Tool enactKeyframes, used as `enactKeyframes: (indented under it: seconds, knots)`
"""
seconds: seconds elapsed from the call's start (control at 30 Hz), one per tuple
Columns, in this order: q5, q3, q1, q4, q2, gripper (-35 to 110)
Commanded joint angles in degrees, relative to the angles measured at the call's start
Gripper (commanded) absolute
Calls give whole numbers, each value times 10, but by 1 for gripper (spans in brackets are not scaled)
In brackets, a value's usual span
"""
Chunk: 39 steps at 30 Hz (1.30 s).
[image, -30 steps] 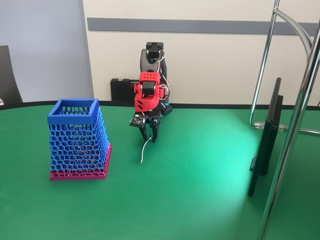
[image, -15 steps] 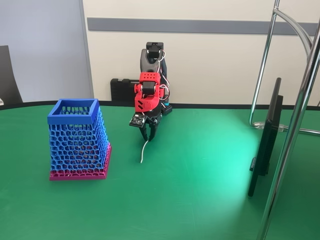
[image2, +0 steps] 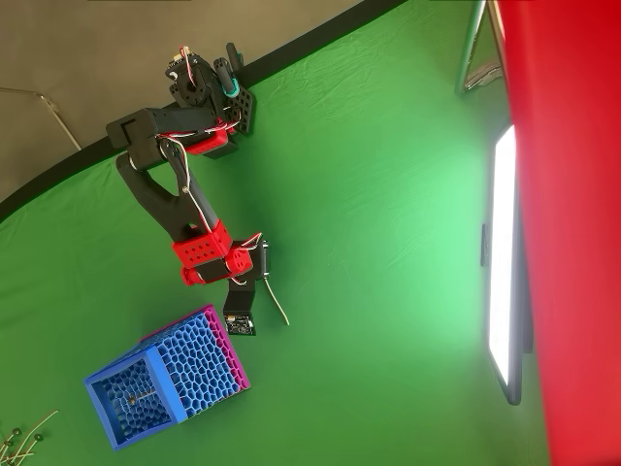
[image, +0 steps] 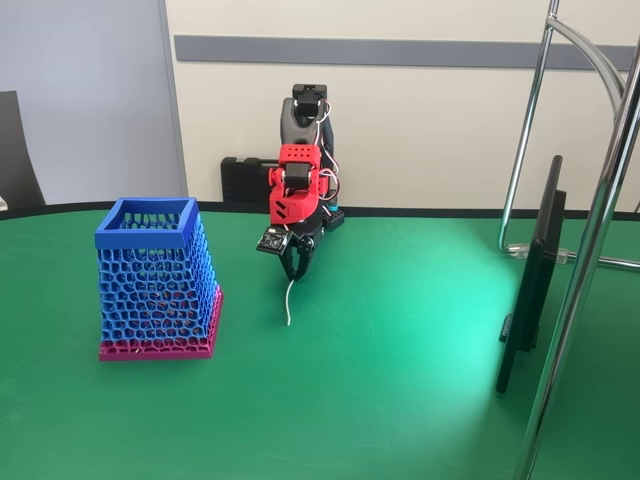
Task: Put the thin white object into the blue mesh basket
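The thin white object runs out from my red and black gripper, which is shut on one end of it. Its free tip is at or just above the green table; I cannot tell which. In the overhead view the thin white object sticks out from the gripper toward the lower right. The blue mesh basket with its pink base stands upright to the left of the gripper in the fixed view, about a hand's width away. Seen from overhead, the blue mesh basket lies just below the gripper.
A flat black monitor stands edge-on at the right, beside chrome stand poles. A black box sits behind the arm's base. Several thin strands lie at the overhead view's bottom-left corner. Another thin strand lies inside the basket.
The fingers have closed on one end of the strand. The strand has turned a little and its free tip has stayed at about the same height.
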Motion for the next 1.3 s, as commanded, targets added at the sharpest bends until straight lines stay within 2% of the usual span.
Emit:
enactKeyframes:
  seconds: [0.0, 0.57, 1.27]
  knots:
    - [7, -11, -5, -4, 5, 1]
    - [39, -129, 4, -4, 43, 1]
    - [288, -314, -33, -143, 50, 1]
